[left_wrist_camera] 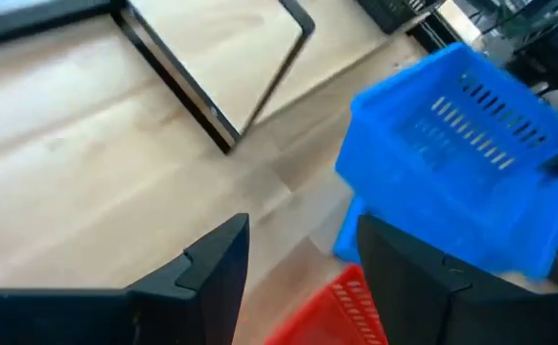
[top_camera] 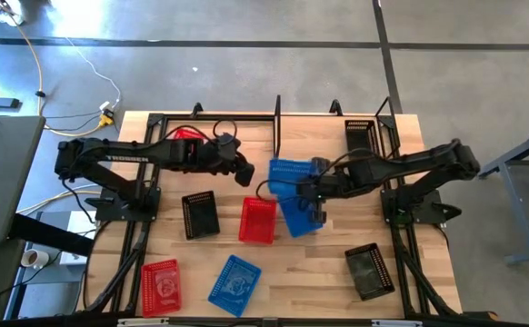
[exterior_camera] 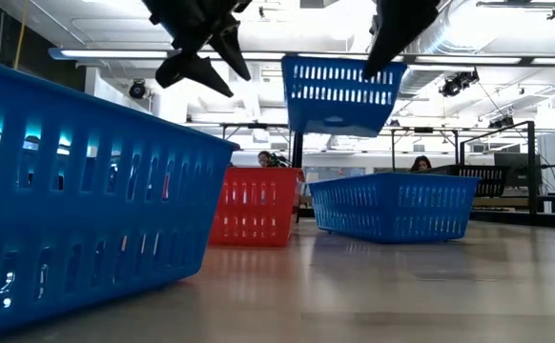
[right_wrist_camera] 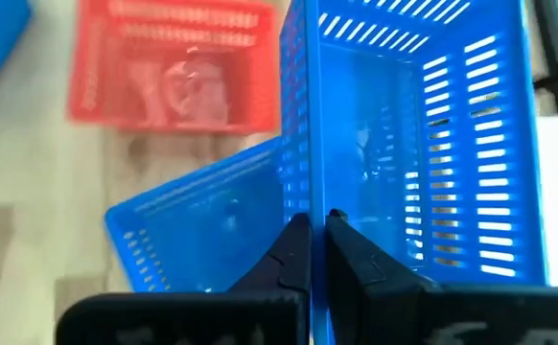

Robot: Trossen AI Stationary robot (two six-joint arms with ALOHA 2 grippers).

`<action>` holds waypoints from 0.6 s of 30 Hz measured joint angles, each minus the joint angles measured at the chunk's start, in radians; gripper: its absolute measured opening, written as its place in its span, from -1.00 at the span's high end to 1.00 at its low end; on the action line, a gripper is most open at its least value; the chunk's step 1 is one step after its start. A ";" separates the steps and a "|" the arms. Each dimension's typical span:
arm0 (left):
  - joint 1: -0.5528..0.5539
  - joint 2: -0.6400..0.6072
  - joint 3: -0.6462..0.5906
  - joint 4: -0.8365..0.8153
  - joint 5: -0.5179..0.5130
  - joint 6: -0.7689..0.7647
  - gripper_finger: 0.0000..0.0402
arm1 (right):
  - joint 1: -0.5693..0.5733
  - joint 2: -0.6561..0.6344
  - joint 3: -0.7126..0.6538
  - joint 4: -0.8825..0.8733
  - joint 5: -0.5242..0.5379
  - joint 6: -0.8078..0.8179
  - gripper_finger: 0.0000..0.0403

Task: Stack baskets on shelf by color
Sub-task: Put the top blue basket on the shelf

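While the high view looks straight down, the right pincer grips one wall of a blue basket at the middle of the table, over a second blue basket; the left pincer hovers just beside it, near the shelf.

From table height, the held basket hangs clear above the one lying flat, a red basket beside that.

Past the left wrist, the left pincer stands part open and empty.

Past the right wrist, the right pincer is pinched on the blue wall.
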 joint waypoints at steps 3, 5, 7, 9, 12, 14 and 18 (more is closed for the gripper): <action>0.036 -0.009 0.000 0.006 0.000 0.084 0.07 | -0.010 -0.008 0.000 0.000 0.060 0.103 1.00; 0.061 -0.011 0.000 0.005 0.000 0.133 0.07 | -0.018 -0.016 0.000 0.001 0.094 0.185 1.00; 0.083 -0.027 0.000 0.009 -0.001 0.197 0.07 | -0.023 -0.020 0.000 0.002 0.148 0.252 1.00; 0.103 -0.039 0.001 0.021 0.001 0.262 0.07 | -0.027 -0.020 0.000 0.001 0.196 0.309 1.00; 0.132 -0.065 0.000 0.024 0.003 0.339 0.07 | -0.042 -0.022 0.000 0.001 0.254 0.397 1.00; 0.147 -0.086 0.000 0.030 0.003 0.376 0.07 | -0.053 -0.022 0.000 0.001 0.293 0.452 1.00; 0.169 -0.132 0.000 0.033 0.003 0.460 0.07 | -0.073 -0.022 0.000 0.001 0.371 0.538 1.00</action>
